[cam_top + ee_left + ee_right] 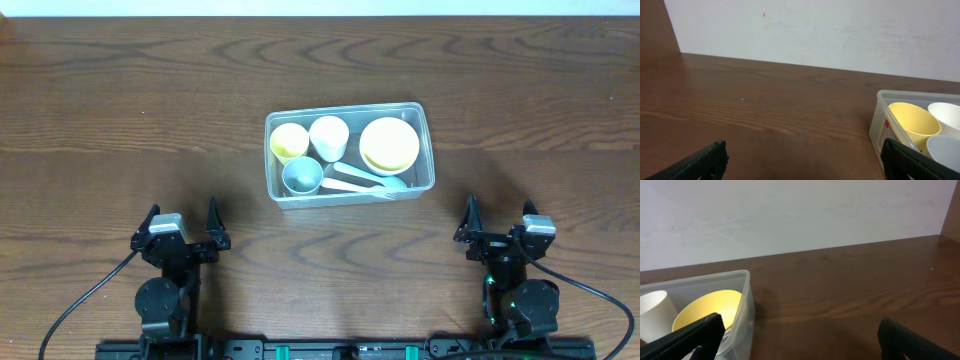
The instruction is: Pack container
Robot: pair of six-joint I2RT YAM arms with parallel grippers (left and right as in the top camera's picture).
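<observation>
Overhead, I see the container (431,150) at the middle of the table (120,100), holding cups (329,136), a yellow bowl (389,143) and a white utensil (350,183). The left gripper (183,212) and right gripper (499,210) sit well apart from it, jaws spread and empty. In the left wrist view the container is at the right edge. In the right wrist view it is at the left.

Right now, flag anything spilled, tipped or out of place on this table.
Nothing stands out. The tub sits flat, slightly skewed to the table edge; cups, bowls, a white fork and a light-blue spoon lie inside it. Nothing is spilled; left fingers and right fingers are clear of it.
</observation>
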